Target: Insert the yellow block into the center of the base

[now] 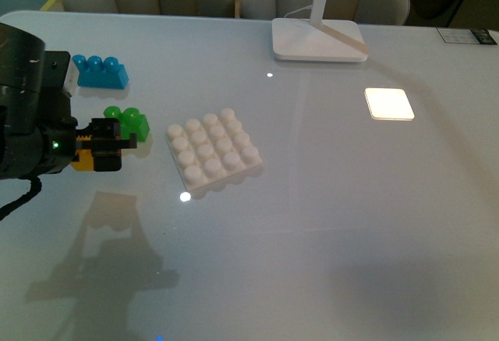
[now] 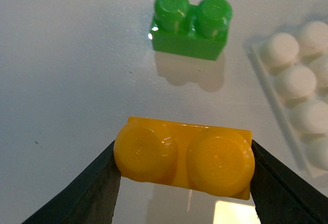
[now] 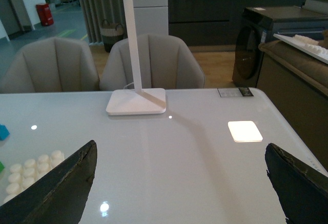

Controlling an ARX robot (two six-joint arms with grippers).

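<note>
My left gripper (image 1: 105,150) is shut on the yellow block (image 2: 184,155), its dark fingers (image 2: 89,193) pressing both short ends. In the front view the yellow block (image 1: 82,161) shows only as a sliver under the gripper, held above the table left of the base (image 1: 213,150). The base is a white square plate with a 4x4 grid of studs; its edge shows in the left wrist view too, base (image 2: 300,80). My right gripper (image 3: 182,183) hangs open over bare table, nothing between its fingers, and the base (image 3: 31,170) lies off to one side.
A green two-stud brick (image 1: 129,122) sits just behind the held block, close to the left gripper. A blue three-stud brick (image 1: 100,72) lies farther back. A white lamp foot (image 1: 318,40) stands at the back centre. Chairs line the far table edge.
</note>
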